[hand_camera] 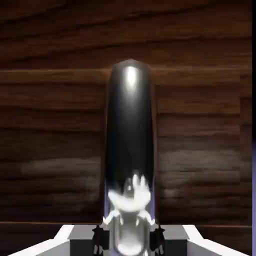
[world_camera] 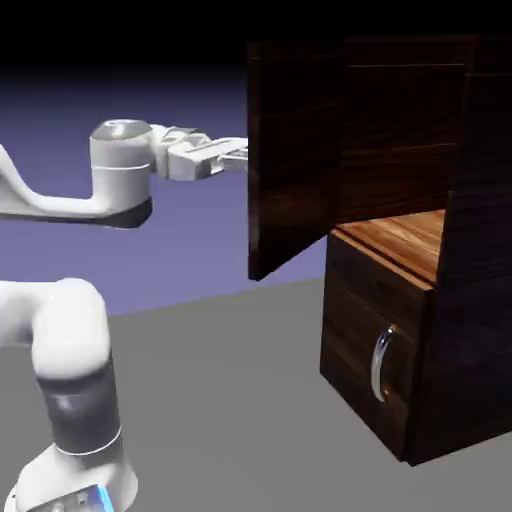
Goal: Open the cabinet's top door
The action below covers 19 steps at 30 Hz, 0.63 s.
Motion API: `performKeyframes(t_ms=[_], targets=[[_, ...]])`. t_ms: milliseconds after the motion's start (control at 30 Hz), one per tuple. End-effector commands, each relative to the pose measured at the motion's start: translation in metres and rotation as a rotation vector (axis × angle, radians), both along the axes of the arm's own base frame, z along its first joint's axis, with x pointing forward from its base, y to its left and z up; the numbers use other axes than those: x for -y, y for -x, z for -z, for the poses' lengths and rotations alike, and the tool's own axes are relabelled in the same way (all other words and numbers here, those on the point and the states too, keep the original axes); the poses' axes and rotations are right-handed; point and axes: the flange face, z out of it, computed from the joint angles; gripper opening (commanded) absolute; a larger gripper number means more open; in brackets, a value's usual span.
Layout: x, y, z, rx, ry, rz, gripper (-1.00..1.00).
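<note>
Handle (hand_camera: 130, 125) nearest in the hand view, and the gripper (hand_camera: 129, 241) has it clamped between its tips! The top door (world_camera: 295, 160) stands swung out from the cabinet (world_camera: 375, 340), so this looks like late pulling; next, perhaps a touch wider, then let go.

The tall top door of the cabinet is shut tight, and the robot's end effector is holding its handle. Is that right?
Not quite: the top door isn't shut. The exterior view shows it swung wide open, with the inside of the cabinet showing. The rest is right: in the hand view the end effector is closed on the handle.
</note>
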Motion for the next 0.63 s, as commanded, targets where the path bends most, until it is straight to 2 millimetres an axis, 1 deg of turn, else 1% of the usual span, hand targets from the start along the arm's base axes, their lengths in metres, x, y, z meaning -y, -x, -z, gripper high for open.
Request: performKeyframes(t_ms=[0, 167, 367, 533, 567, 600], targets=[[-0.009, 0.0, 0.0, 0.0, 0.0, 0.031, -1.0], [-0.054, -0.002, 0.0, 0.0, 0.0, 0.186, -1.0], [-0.106, -0.014, 0.0, 0.0, 0.0, 0.372, -1.0], [-0.143, -0.028, 0.0, 0.0, 0.0, 0.507, -1.0], [-0.145, -0.029, 0.0, 0.0, 0.0, 0.514, -1.0], [-0.145, -0.029, 0.0, 0.0, 0.0, 0.514, 1.0]])
